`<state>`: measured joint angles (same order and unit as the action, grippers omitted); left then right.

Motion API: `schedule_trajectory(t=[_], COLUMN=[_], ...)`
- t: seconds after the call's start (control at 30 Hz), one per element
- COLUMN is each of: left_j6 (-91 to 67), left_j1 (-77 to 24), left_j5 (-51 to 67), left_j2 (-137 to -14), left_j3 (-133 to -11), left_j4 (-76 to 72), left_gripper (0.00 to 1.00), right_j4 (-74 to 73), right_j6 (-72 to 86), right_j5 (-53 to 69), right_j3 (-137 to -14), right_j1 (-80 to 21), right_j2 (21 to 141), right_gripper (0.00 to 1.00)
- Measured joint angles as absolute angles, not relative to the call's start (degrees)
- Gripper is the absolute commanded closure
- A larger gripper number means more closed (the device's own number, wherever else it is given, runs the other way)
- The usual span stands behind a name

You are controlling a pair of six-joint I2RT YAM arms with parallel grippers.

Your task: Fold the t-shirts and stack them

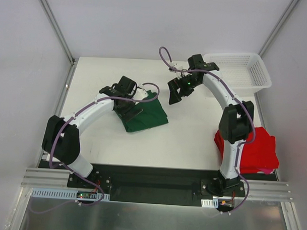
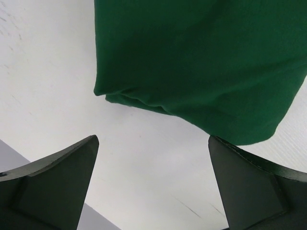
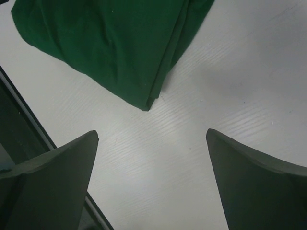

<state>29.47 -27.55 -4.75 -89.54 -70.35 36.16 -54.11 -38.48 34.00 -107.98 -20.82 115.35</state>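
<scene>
Hovering by folded green t-shirt (image 1: 146, 117) on worktop (image 1: 193, 131): left pincer (image 2: 153, 139), right pincer (image 3: 152, 132), both wide, empty. Red t-shirt (image 1: 261, 149) folded near right edge. Stacking likely next: grip one, carry onto other.

We see a dark green shirt (image 2: 201, 62) lying folded on the white tabletop (image 2: 48, 86), filling the upper right of the view. Its rounded folded edge, in layers, faces our left tool (image 2: 153, 139). The tool's two dark fingers (image 2: 57, 182) stand wide apart with only bare tabletop between them. The shirt's lowest edge lies just beside the right-hand fingertip.
</scene>
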Motion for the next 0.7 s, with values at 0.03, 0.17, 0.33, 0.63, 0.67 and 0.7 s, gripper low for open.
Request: schedule_trajectory(t=[0.03,0.17,0.33,0.63,0.67,0.7], left_j6=[29.5,29.9,31.4,31.9,31.7,31.6], left_j1=[-27.7,-28.3,-28.6,-29.0,-29.4,-29.8], left_j5=[-4.6,-3.5,-2.1,-1.5,-1.5,-1.6], left_j2=[-89.5,-89.5,-89.5,-89.5,-89.5,-89.4], left_j3=[-69.8,-66.9,-63.9,-61.9,-61.5,-61.0], left_j4=[35.4,32.5,29.0,24.5,24.0,23.4], left_gripper=[0.01,0.01,0.01,0.01,0.01,0.01], right_j4=[-53.6,-51.5,-47.5,-41.6,-41.0,-40.6], right_j6=[-37.5,-32.8,-26.8,-20.1,-19.6,-19.3], right_j5=[34.3,35.7,36.4,38.5,38.9,39.2], right_j3=[-108.5,-112.4,-117.1,-123.8,-124.1,-124.2], right_j1=[-20.7,-20.4,-20.0,-18.9,-18.8,-18.7], right_j2=[116.4,122.2,128.8,134.4,134.5,134.5], right_gripper=[0.0,0.0,0.0,0.0,0.0,0.0])
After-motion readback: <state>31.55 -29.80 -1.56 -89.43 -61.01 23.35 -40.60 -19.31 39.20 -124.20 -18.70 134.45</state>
